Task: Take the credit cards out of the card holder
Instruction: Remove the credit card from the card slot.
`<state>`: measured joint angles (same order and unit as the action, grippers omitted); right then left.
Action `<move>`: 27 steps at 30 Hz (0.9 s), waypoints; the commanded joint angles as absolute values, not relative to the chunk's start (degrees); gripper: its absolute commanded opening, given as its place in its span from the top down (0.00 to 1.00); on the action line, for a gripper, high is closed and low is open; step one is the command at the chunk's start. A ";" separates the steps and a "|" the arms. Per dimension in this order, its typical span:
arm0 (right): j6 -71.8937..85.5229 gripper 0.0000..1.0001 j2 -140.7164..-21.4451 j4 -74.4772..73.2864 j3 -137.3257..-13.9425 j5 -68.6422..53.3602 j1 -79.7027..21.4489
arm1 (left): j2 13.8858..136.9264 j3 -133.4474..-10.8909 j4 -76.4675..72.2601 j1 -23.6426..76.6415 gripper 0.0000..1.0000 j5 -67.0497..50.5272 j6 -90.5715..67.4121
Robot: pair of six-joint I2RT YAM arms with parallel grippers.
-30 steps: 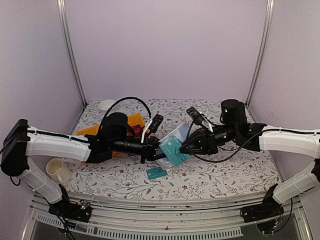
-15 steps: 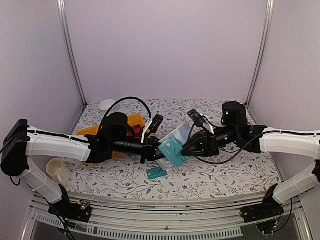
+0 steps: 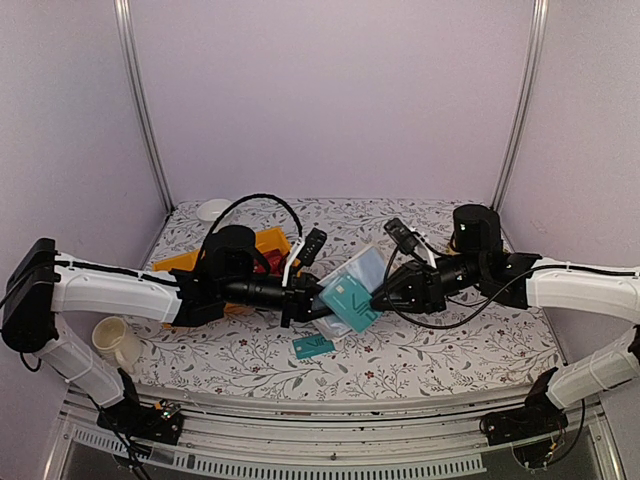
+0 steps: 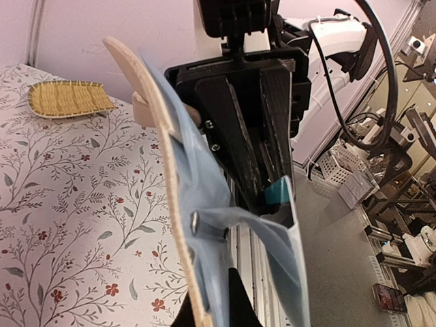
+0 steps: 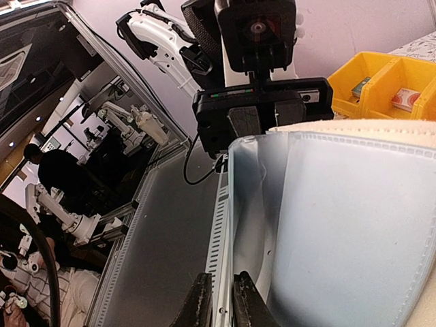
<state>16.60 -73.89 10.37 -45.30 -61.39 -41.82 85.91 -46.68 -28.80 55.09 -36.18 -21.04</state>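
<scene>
Now the left gripper (image 3: pixel 308 300) is pinched shut on the card holder (image 4: pixel 178 204), which is held up between the two claws. The right gripper (image 3: pixel 380 297) is closing on a teal credit card (image 3: pixel 346 298) at its fingertips. It is best drawn straight out, away from the left gripper, with the holder kept firm.

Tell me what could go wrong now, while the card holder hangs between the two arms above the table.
The right pincer seems about to pinch the teal card only by its edge; it may slip or drag the sleeve along.
The left pincer clamps the soft card holder at one end; the pull could tug it loose.
A freed card could drop near the other teal card lying on the table.
</scene>
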 commanded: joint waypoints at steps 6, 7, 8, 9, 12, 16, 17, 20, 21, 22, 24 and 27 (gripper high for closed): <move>16.79 0.96 -73.70 11.86 -44.15 -62.48 -41.56 | 84.57 -47.56 -29.62 55.49 1.00 -36.12 -20.14; 16.92 0.97 -73.74 11.87 -44.06 -62.41 -41.49 | 84.62 -47.54 -29.58 55.45 1.00 -36.12 -20.06; 17.05 0.98 -73.89 11.87 -44.04 -62.29 -41.49 | 84.64 -47.55 -29.49 55.38 1.00 -36.12 -19.96; 17.12 0.98 -73.93 11.87 -44.03 -62.07 -41.53 | 84.68 -47.61 -29.46 55.37 1.00 -36.12 -19.91; 17.19 0.98 -73.04 11.47 -43.89 -59.51 -41.42 | 84.61 -47.54 -28.91 55.41 1.00 -36.05 -19.72; 16.76 0.98 -70.67 10.45 -43.33 -57.49 -39.12 | 84.29 -46.96 -27.76 55.39 1.00 -35.65 -19.06; 16.78 0.98 -70.14 10.23 -43.07 -57.48 -38.28 | 84.24 -46.94 -27.44 55.37 1.00 -35.60 -18.99; 16.34 0.98 -69.08 8.57 -42.75 -57.50 -36.29 | 84.23 -46.93 -26.99 55.46 1.00 -36.08 -18.90; 15.83 0.98 -68.74 7.99 -42.71 -57.48 -35.84 | 84.19 -46.89 -26.91 55.46 1.00 -36.18 -18.90; 15.52 0.98 -68.30 7.54 -42.72 -57.42 -35.37 | 84.23 -46.92 -26.90 55.50 1.00 -36.21 -18.87; 14.94 0.98 -67.84 6.52 -42.73 -57.27 -34.31 | 84.29 -46.95 -26.81 55.52 1.00 -36.37 -18.85; 14.29 0.98 -67.59 5.57 -42.85 -56.95 -33.21 | 84.70 -47.18 -26.72 55.47 1.00 -36.92 -18.98</move>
